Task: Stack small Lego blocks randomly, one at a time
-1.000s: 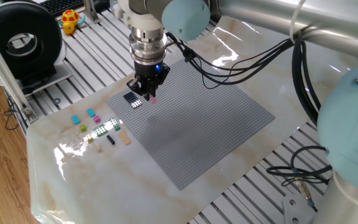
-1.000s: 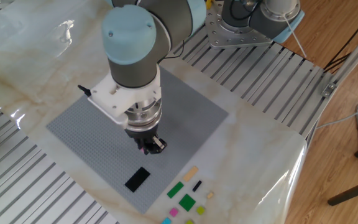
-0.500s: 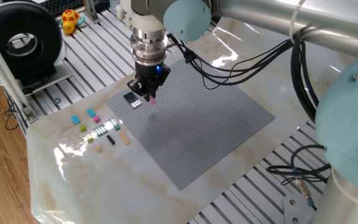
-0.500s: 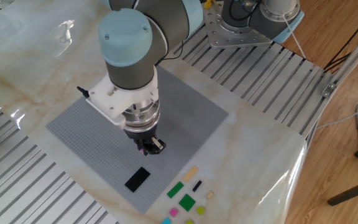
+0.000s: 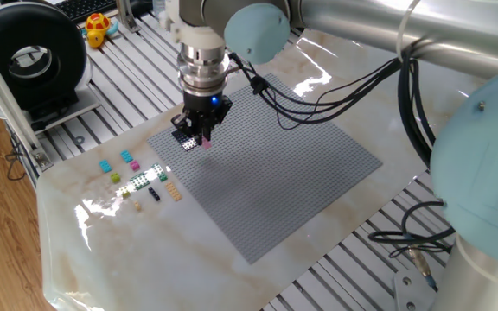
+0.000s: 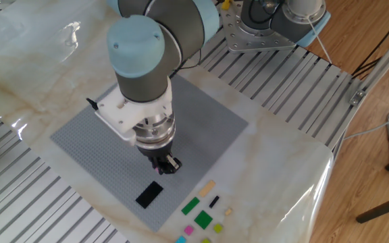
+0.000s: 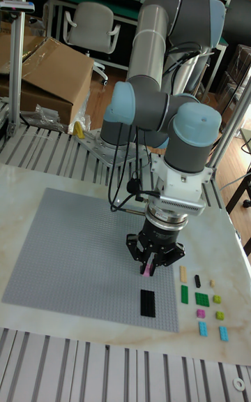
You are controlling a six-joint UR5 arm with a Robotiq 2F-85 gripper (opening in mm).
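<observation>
My gripper point(image 5: 201, 138) point(image 6: 169, 165) point(image 7: 149, 269) points straight down over the near-left part of the grey baseplate point(image 5: 284, 173) point(image 6: 93, 142) point(image 7: 70, 248). It is shut on a small pink Lego block point(image 5: 206, 143) point(image 7: 147, 271) held just above the studs. A black block point(image 6: 149, 194) point(image 7: 147, 302) lies on the baseplate right beside the fingers; in one fixed view the gripper partly hides it. Several loose small Lego blocks lie on the marble off the plate's edge: cyan point(image 5: 105, 165), pink point(image 5: 134, 164), yellow-green point(image 5: 115, 177), tan point(image 6: 208, 187) and green point(image 7: 201, 299).
A black round device point(image 5: 28, 56) and a yellow toy point(image 5: 98, 28) stand on the slatted frame at the far left. Black cables point(image 5: 318, 95) hang from the arm over the baseplate. A cardboard box point(image 7: 49, 74) sits behind the table.
The gripper has shifted a little toward the black block with the pink block still held. The loose blocks have not moved.
</observation>
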